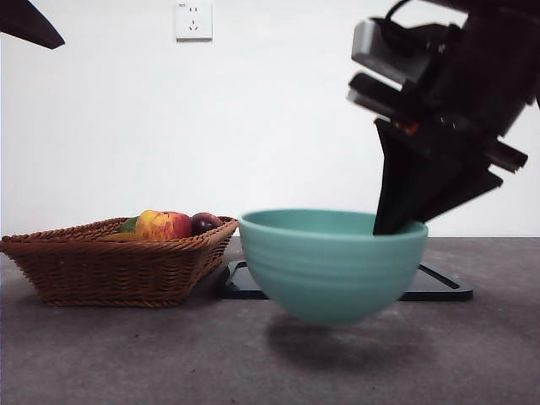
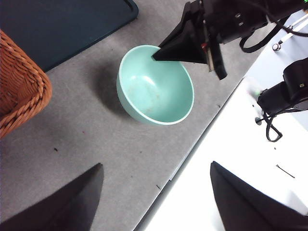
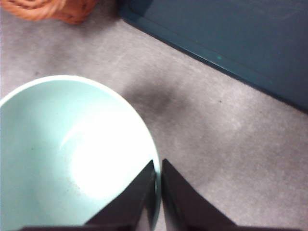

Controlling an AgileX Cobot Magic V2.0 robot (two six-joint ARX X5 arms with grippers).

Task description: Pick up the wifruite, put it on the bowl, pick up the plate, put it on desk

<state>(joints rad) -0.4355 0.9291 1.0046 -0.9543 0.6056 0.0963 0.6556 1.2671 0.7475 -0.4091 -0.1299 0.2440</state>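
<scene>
While the bowl (image 1: pixel 333 264) hangs clear of the desk (image 1: pixel 126 354) in the front view, with its shadow on the grey surface beneath, the right gripper (image 1: pixel 398 221) comes down from the upper right and its dark jaws pinch the bowl's rim on the right side. Behind the bowl lies a flat dark tray (image 1: pixel 439 287), and to the left stands a wicker basket (image 1: pixel 110 266) holding a red-yellow apple (image 1: pixel 163 224) and a dark plum (image 1: pixel 205 222); the wifruite cannot be made out there. A black tip at the top left corner is the other arm. From the left wrist view, the left gripper (image 2: pixel 156 192) hovers with its 2 jaws spread wide and nothing between them, well apart from the bowl (image 2: pixel 156 91), whose inside looks empty; the right gripper (image 2: pixel 161 54) grips its rim. From the right wrist view, the 2 jaws of the right gripper (image 3: pixel 158 168) are nearly together, clamped over the bowl's rim (image 3: pixel 144 132), 1 inside and 1 outside.
</scene>
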